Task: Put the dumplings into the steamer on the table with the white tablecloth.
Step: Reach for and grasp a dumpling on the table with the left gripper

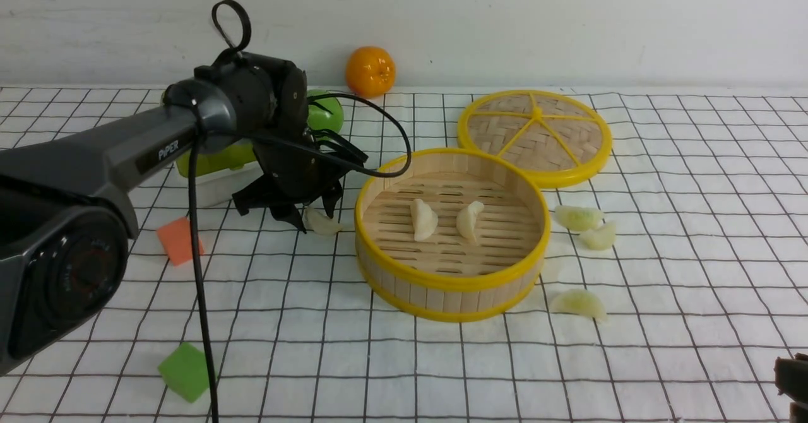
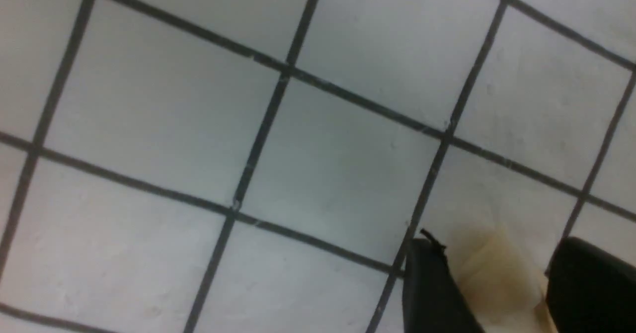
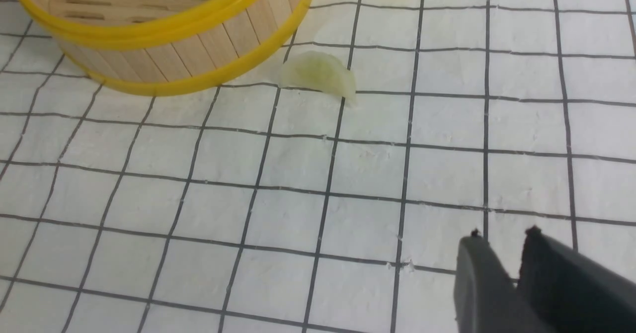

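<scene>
My left end effector (image 2: 497, 248) pinches a cream dumpling (image 1: 323, 223) on the counter (image 1: 694, 221) left of the steamer (image 1: 442, 284); my right end effector (image 3: 504, 236), right of the steamer, stands narrowly parted.

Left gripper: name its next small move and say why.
Probably close the left gripper firmly on the dumpling. It lies on the cloth between both fingers and nearly fills the gap, but whether it is pinched cannot be told. Lifting toward the steamer without a sure grip might drop it.
</scene>
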